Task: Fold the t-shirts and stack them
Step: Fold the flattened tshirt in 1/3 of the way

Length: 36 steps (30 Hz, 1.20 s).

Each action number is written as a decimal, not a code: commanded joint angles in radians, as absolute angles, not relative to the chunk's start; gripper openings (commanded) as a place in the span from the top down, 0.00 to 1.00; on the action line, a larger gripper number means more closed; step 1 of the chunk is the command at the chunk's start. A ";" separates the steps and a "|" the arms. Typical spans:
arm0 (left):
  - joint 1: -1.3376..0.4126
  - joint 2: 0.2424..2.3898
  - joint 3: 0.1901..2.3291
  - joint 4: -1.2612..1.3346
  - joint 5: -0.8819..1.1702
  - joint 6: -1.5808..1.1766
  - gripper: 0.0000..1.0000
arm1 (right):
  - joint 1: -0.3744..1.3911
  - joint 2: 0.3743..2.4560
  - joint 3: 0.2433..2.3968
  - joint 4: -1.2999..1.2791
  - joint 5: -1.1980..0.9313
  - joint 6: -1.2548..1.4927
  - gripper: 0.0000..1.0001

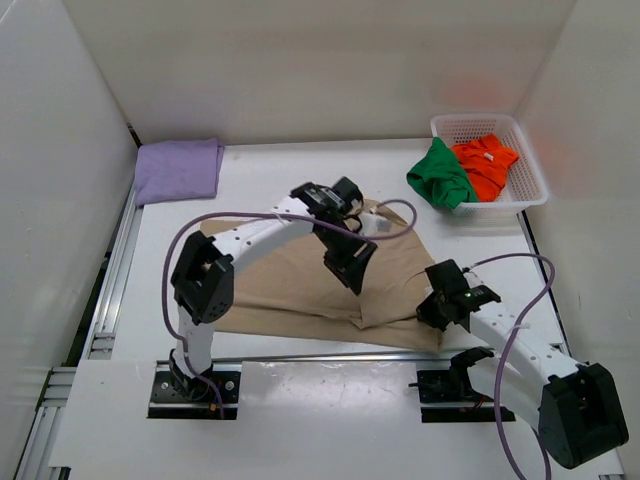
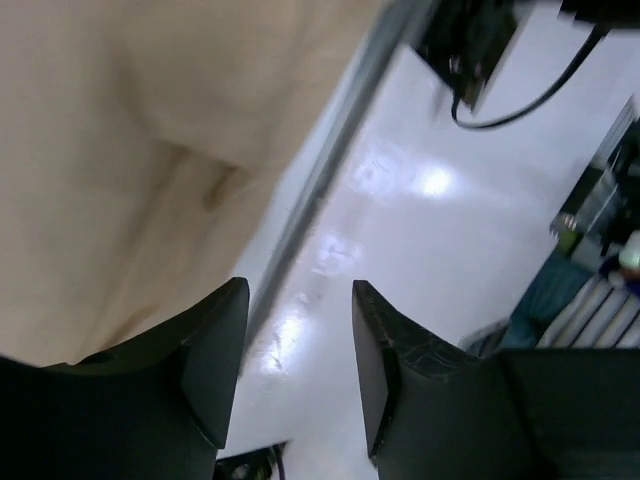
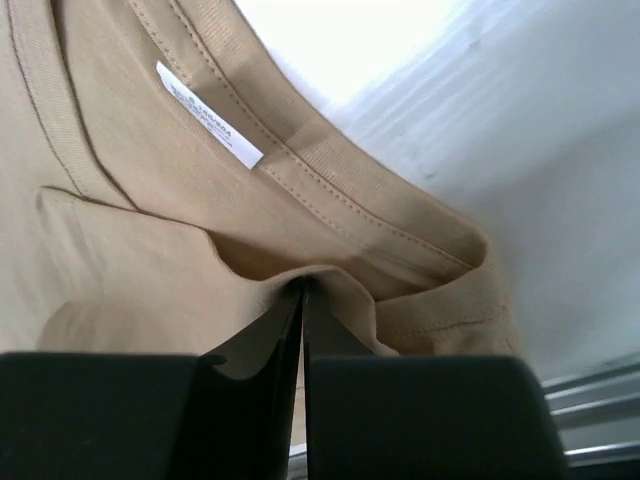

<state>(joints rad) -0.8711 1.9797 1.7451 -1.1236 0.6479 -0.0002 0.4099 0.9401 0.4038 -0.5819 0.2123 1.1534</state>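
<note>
A tan t-shirt (image 1: 290,280) lies spread over the middle of the table. My left gripper (image 1: 350,266) hangs just above its middle, open, with nothing between its fingers (image 2: 225,350); the tan cloth (image 2: 110,150) fills the left of that wrist view. My right gripper (image 1: 433,304) is at the shirt's right side, shut on a pinched fold of the tan t-shirt (image 3: 330,200) beside the collar and its white label (image 3: 210,115). A folded lavender t-shirt (image 1: 178,170) rests at the back left. The green t-shirt (image 1: 440,176) and the orange-red t-shirt (image 1: 486,165) sit crumpled at the back right.
A white lattice basket (image 1: 528,170) at the back right holds the orange-red shirt, and the green one spills over its left rim. White walls close in the table on three sides. A purple cable (image 1: 200,225) loops over the left arm.
</note>
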 commanded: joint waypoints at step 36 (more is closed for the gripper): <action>-0.407 1.827 1.364 -0.923 -0.103 0.000 0.31 | 0.522 1.578 0.920 -0.514 0.192 0.483 0.43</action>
<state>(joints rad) -0.4019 1.8893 1.3697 -0.9565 -0.0566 -0.0006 0.5213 1.5356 0.8753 -0.5133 0.1619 0.5037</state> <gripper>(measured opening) 0.685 0.564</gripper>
